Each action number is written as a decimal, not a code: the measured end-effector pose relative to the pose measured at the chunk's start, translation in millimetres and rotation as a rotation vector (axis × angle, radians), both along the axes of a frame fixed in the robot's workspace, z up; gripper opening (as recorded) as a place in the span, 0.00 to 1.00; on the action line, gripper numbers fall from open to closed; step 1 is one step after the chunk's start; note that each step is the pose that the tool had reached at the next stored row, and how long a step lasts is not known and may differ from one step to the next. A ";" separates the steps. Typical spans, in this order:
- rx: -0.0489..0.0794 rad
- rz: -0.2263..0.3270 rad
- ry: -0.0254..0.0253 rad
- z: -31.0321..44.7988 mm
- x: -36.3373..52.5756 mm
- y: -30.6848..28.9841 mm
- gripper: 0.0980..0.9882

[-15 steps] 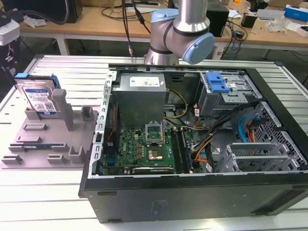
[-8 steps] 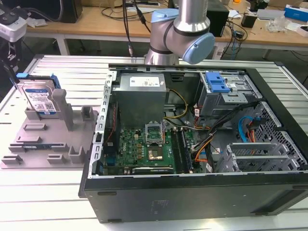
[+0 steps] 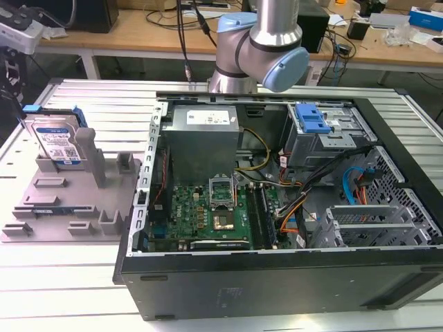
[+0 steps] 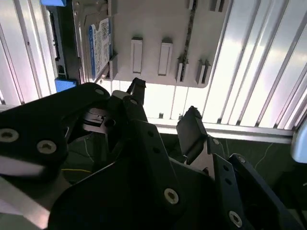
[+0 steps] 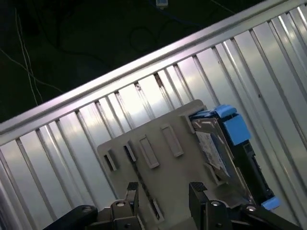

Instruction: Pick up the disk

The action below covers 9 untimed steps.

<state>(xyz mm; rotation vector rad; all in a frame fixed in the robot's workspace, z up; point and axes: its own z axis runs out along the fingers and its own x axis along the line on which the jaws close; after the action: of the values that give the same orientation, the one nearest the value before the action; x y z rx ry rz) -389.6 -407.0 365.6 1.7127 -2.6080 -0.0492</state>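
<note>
The disk (image 3: 59,142) is a silver hard drive with a white-and-blue label and blue rails. It leans on edge at the back of the grey fixture (image 3: 69,200), at the exterior view's left. Both wrist views show the disk (image 4: 98,45) (image 5: 216,148) still seated in the fixture (image 4: 163,28) (image 5: 153,143). My gripper (image 4: 165,103) (image 5: 164,191) is open, its two dark fingers (image 4: 192,120) spread with nothing between them. It hangs well away from the disk, over the edge of the ribbed metal table (image 5: 268,62).
An open computer case (image 3: 277,207) with motherboard, cables and a drive cage with a blue latch (image 3: 311,119) takes up the middle of the table. The arm's elbow (image 3: 263,41) rises behind it. The fixture carries upright posts (image 3: 90,155). Workbenches stand at the back.
</note>
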 end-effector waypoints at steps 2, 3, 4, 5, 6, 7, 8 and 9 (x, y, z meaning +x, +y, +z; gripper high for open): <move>0.000 0.064 0.0000 0.0 0.2 0.0 0.50; 0.000 0.101 0.0001 0.0 0.3 0.0 0.50; 0.000 0.135 0.0000 -0.1 0.4 0.0 0.50; 0.000 0.166 0.0000 -0.2 0.5 0.0 0.50; 0.000 0.181 0.0000 -0.2 0.6 0.0 0.50; 0.000 0.197 0.0000 -0.3 0.7 0.0 0.50; 0.000 0.217 0.0000 -0.3 0.9 0.1 0.50; 0.000 0.233 0.0000 -0.4 1.0 0.1 0.50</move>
<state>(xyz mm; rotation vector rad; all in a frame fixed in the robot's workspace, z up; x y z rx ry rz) -388.6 -406.9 365.2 2.0014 -2.3890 -0.0451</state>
